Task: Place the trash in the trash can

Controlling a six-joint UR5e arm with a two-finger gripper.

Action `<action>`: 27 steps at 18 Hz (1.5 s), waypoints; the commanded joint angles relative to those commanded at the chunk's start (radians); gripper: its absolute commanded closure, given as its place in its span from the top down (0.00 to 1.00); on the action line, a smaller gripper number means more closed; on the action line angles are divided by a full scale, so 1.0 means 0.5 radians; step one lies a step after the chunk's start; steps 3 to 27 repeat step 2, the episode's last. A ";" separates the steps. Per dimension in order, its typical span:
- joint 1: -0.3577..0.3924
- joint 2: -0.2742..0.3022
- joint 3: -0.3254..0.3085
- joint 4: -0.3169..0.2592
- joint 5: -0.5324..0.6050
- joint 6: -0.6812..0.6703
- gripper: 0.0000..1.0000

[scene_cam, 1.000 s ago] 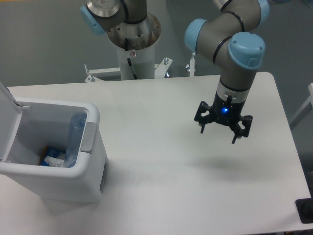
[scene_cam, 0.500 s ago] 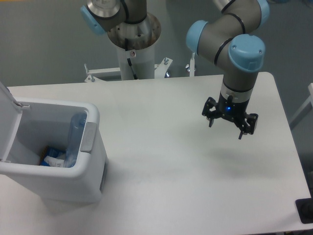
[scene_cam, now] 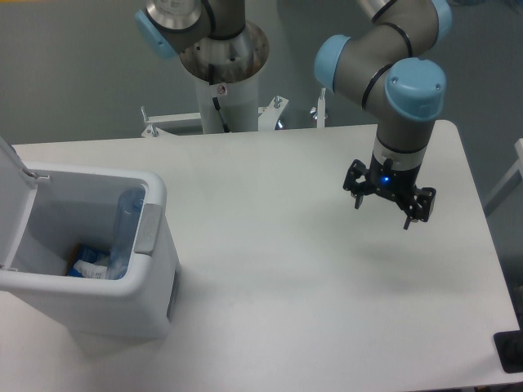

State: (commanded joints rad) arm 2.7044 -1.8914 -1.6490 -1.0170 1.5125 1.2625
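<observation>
The white trash can [scene_cam: 155, 282] stands at the table's left front with its lid [scene_cam: 10, 175] swung open. Inside it a clear plastic bottle [scene_cam: 125, 229] leans against the right wall, and a white crumpled wrapper [scene_cam: 91, 263] lies at the bottom beside something blue. My gripper [scene_cam: 382, 212] hovers above the right side of the table, far from the can, open with nothing between its fingers.
The arm's pedestal [scene_cam: 222, 73] rises behind the table's far edge. A dark object [scene_cam: 511, 351] sits at the front right corner. The table's right edge runs close to the gripper.
The gripper has moved a little to the right and slightly up and away, still open and empty. The can's contents have not moved.
</observation>
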 joint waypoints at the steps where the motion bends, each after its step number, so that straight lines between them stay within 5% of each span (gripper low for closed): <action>1: 0.000 0.000 0.000 0.000 0.000 0.000 1.00; 27: 0.000 0.000 0.000 0.000 0.000 0.000 1.00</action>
